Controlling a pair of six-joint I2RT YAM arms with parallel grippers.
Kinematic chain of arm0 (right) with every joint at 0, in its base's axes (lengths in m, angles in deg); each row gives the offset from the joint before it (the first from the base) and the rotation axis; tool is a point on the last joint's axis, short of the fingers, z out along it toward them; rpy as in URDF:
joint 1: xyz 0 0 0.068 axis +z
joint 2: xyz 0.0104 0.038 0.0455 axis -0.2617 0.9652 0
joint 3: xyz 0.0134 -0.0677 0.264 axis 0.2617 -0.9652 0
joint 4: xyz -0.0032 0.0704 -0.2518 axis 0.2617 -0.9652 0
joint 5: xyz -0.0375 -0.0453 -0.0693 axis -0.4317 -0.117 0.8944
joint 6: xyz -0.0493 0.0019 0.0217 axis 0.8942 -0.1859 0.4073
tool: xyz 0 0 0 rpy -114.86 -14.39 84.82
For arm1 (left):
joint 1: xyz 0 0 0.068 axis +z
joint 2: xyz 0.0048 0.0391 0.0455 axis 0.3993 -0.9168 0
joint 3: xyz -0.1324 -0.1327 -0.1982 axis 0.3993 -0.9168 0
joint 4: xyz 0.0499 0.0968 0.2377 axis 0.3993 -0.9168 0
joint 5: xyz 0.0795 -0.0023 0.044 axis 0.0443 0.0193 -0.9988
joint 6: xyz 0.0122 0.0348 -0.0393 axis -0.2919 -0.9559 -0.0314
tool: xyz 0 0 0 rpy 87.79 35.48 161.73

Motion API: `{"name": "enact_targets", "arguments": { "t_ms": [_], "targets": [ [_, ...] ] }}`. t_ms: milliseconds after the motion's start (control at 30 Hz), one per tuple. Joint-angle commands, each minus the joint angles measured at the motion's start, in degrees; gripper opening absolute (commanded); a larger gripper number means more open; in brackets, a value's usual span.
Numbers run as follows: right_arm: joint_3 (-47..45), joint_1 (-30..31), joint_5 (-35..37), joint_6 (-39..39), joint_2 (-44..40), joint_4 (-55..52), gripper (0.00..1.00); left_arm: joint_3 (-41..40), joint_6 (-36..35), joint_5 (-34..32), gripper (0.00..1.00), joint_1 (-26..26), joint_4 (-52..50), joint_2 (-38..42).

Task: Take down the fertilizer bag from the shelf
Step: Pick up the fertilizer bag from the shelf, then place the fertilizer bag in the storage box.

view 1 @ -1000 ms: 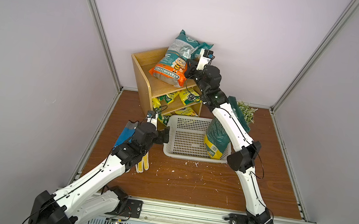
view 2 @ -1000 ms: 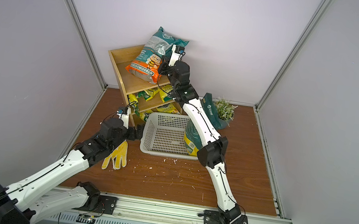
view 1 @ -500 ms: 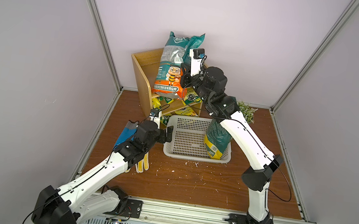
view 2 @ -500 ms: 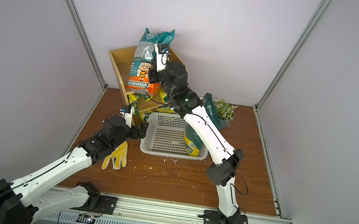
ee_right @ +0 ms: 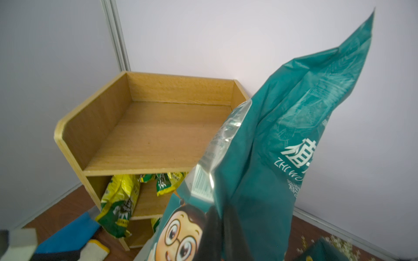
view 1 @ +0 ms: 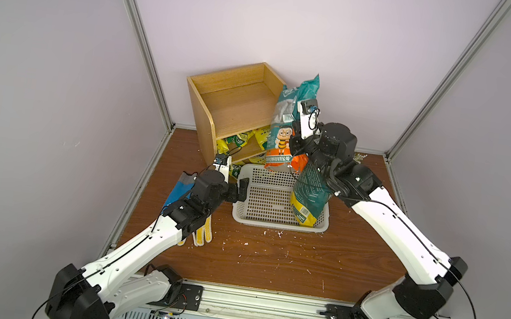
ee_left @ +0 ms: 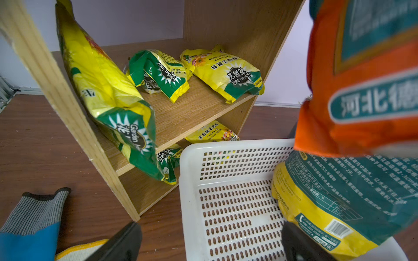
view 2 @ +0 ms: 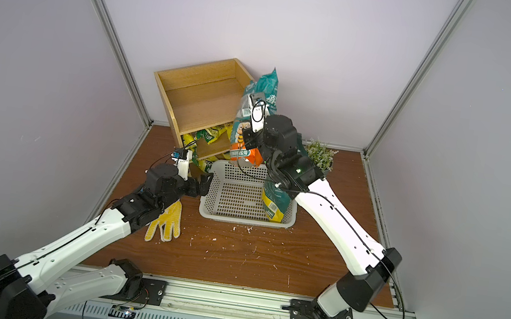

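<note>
Left edge of bench (view 1: 266, 263): blue glove (view 1: 179, 187) and yellow glove (view 2: 167, 222) lie flat, partly under the left arm.

Left claw (view 1: 239, 190): jaws spread wide, holding nothing. It hovers at the left wall of the basket (view 1: 272, 225). The left wrist view shows one finger outside that wall and one over the basket's inside. Contact with the rim: cannot tell.

Far left corner: shelf (view 1: 237, 110) stands against the back wall, turned at an angle. Yellow packets (ee_left: 226, 72) lie on its middle and lowest tiers. One packet leans out over the front of the middle tier.

The basket is white and perforated, and sits just in front of the shelf near mid-bench.

Fertilizer bag (view 1: 283, 130): teal and orange, bee cartoon on the face. It is off the shelf, hanging upright in the air just beside the shelf's right side panel, with its lower end over the basket's far rim.

Right claw (view 1: 293, 143): closed tight on the fertilizer bag at about mid-height, carrying it. In the right wrist view the dark fingers (ee_right: 214, 226) press against the bag's printed face.

Second bag (view 1: 310, 195), teal and yellow, stands tilted inside the basket against its right wall, under the right arm.

Plant (view 2: 319, 150) sits at the far edge, behind the right arm.
</note>
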Motion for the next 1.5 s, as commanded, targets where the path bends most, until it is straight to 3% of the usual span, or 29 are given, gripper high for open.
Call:
{"name": "enact_targets", "arguments": {
  "t_ms": [0,233,433,567,800,933,967,1067,1200,1333,1467],
  "targets": [
    [-5.7,0.4,2.5,-1.2,-8.6,19.5,0.00,0.2,2.0,3.3,1.00,0.6,0.1,-0.8],
    [-21.0,0.5,3.6,-1.9,-12.7,29.1,0.00,0.9,4.3,7.5,0.99,0.6,0.2,-4.6],
    [-36.8,2.0,10.0,2.2,-12.6,50.9,0.00,0.0,6.8,9.1,0.99,0.6,2.2,-5.1],
    [-48.9,3.7,14.1,1.4,-10.1,65.6,0.00,0.2,7.7,9.9,1.00,0.6,2.7,-6.2],
    [-60.9,7.5,16.8,0.0,-5.3,74.5,0.00,-0.1,9.2,12.2,1.00,0.6,4.8,-9.1],
    [-63.7,9.3,16.8,-7.3,-6.5,67.3,0.00,-0.4,10.3,14.3,1.00,0.6,6.6,-11.4],
    [-64.4,9.8,15.6,-9.9,-7.7,64.6,0.04,-0.5,10.7,14.8,1.00,0.5,7.0,-12.1],
    [-64.6,10.5,12.8,-15.5,-12.5,56.5,0.41,-0.7,11.1,16.1,1.00,0.5,7.8,-14.0],
    [-58.3,10.3,8.3,-17.4,-20.3,40.8,0.70,-0.8,10.6,16.6,1.00,0.3,6.8,-16.2],
    [-46.8,7.5,3.4,-17.4,-22.1,22.9,0.75,-1.2,9.6,16.8,1.00,0.3,5.3,-17.2],
    [-35.7,0.1,-4.6,-19.7,-17.7,8.9,0.76,-1.8,9.0,16.9,1.00,0.3,3.9,-17.0]
  ]
}}
